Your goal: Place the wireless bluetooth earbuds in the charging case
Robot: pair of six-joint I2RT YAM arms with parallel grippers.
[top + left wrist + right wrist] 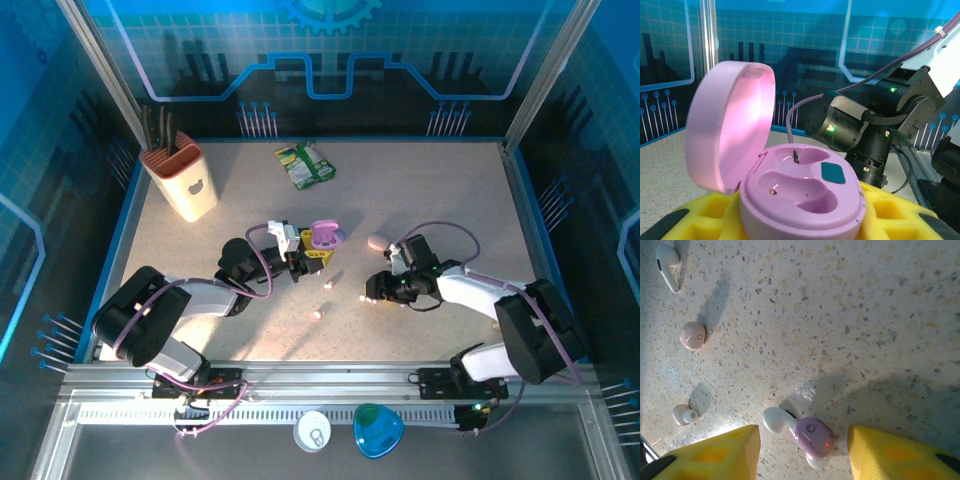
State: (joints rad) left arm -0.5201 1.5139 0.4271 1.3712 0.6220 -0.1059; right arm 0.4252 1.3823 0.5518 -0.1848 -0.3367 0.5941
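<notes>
Your left hand (pixel 800 222) is clamped on the lilac charging case (pixel 805 192). Its yellow pads (pixel 890 212) press the base from both sides, and the lid (pixel 727 125) is tipped up and back. I judge that this grip steadies the case and turns its two wells (pixel 800 182) up toward your other arm. Both wells look empty, so no earbud is seated yet.

Your right hand (pixel 803 434) is open. Its yellow fingers (pixel 715 455) stand on either side of a purple earbud (pixel 814 436) lying on the tabletop (pixel 865 315). Neither finger touches it, as far as you can see. That straddle looks like the setup for a pinch.

A white earbud (pixel 776 420) lies against the purple one, so closing could catch both. Off to one side lie a stemmed white earbud (pixel 667 260), a round pink earbud (pixel 692 335) and a pale earbud (pixel 684 415), loose and apart from each other.
</notes>
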